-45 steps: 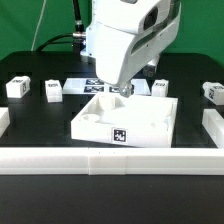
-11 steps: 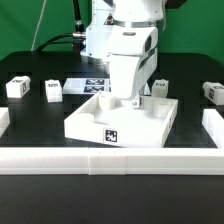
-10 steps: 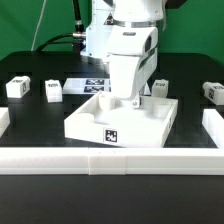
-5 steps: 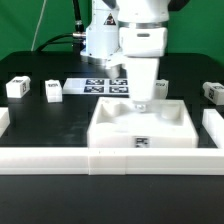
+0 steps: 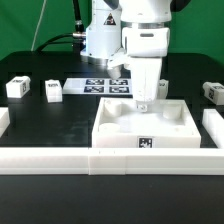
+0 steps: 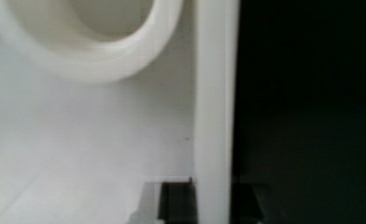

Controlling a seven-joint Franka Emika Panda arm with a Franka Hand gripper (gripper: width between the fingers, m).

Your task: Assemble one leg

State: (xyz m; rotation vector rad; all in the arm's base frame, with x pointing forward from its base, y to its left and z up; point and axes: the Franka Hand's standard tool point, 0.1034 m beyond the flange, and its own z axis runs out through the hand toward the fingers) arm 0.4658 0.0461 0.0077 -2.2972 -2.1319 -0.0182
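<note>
The large white square panel [image 5: 170, 128] lies flat at the front of the table, its front side against the white rail [image 5: 60, 160]. My gripper [image 5: 143, 104] points straight down at the panel's far rim and is shut on it. In the wrist view the thin white rim [image 6: 212, 100] runs between my two dark fingers [image 6: 176, 203], beside a round corner hole [image 6: 109, 35]. Small white legs stand apart from the gripper: two at the exterior view's left [image 5: 16, 87] [image 5: 52, 91], one behind the panel [image 5: 160, 88], and one at the right [image 5: 212, 91].
The marker board [image 5: 95, 85] lies behind the panel. White rails stand at the exterior view's left edge [image 5: 3, 121] and right edge [image 5: 212, 127]. The robot's base [image 5: 100, 40] and cables are at the back.
My gripper has dragged the panel toward the exterior view's right and turned it square to the front rail. The legs have not moved.
</note>
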